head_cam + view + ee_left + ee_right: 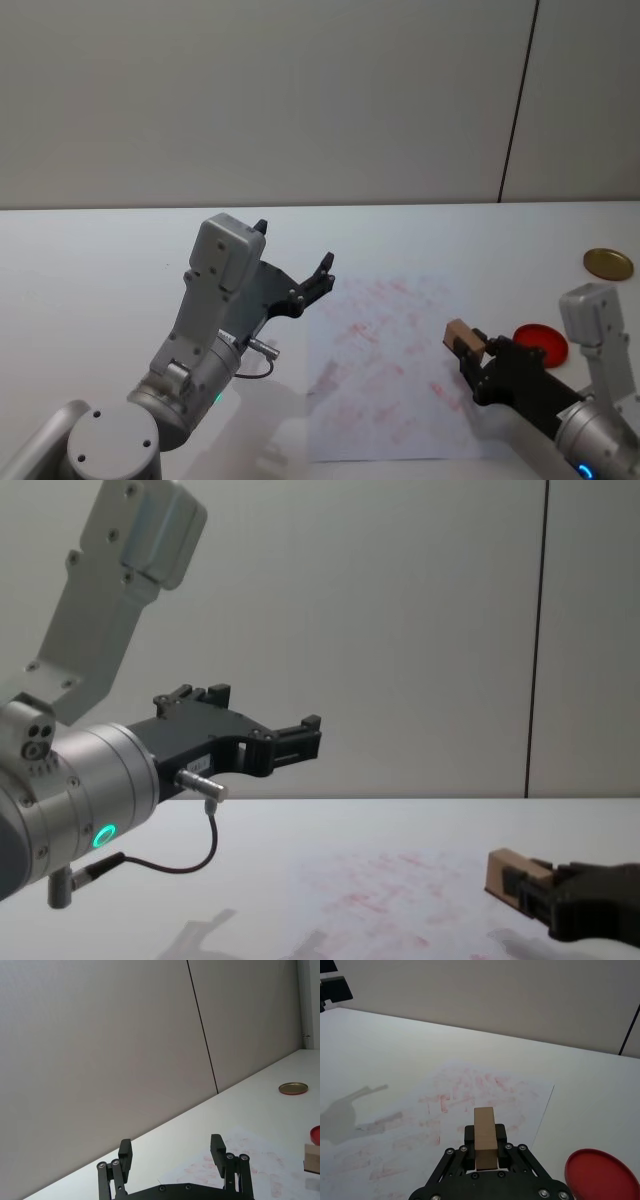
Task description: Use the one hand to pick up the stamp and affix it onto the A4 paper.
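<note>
Stamp (460, 334), a small tan wooden block, is pinched between the fingers of my right gripper (472, 352), over the near right part of the large white A4 paper (385, 370) with its faint red marks. From the chest view it hangs clear of the sheet, not touching it. Its long axis runs straight out of the gripper along the reach, the free end pointing far and left across the sheet, roughly level rather than downward. So the paper lies below and left of what I hold. I judge that the next move must lower the block level to meet it. The flat round red ink pad (541, 342) sits just right of the gripper on the white surface (100, 270). My left gripper (171, 1146) idles raised at the left, fingers spread.
</note>
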Controlling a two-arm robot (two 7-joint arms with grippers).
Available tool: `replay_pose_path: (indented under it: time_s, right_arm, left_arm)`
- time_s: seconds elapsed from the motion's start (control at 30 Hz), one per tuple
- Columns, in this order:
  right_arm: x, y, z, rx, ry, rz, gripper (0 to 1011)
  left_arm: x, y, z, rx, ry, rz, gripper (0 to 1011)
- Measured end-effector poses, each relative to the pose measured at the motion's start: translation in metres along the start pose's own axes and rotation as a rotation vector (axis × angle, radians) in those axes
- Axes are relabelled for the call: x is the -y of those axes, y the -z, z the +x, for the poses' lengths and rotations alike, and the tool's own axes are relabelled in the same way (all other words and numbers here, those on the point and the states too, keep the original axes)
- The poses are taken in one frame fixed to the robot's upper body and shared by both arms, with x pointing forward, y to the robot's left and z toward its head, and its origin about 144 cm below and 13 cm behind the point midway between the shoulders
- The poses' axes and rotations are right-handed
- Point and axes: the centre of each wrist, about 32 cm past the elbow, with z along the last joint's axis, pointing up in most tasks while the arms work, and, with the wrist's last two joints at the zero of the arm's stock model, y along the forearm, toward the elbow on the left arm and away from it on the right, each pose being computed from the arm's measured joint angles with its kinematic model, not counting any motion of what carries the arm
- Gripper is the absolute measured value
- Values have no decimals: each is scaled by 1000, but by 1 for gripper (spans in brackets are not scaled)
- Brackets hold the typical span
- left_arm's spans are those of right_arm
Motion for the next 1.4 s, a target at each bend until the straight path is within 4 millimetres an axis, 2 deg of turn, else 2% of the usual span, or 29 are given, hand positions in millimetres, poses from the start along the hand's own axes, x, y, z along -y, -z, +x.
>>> replay_pose_path:
  time_s: [0.63,1.4]
  right_arm:
    - [-4,15,1,-18,-7,-72,220]
    - [-9,17,2,-14,-22,-109,220]
  left_arm:
    - [0,0,0,0,0,0,993]
    - [0,0,0,0,0,0,993]
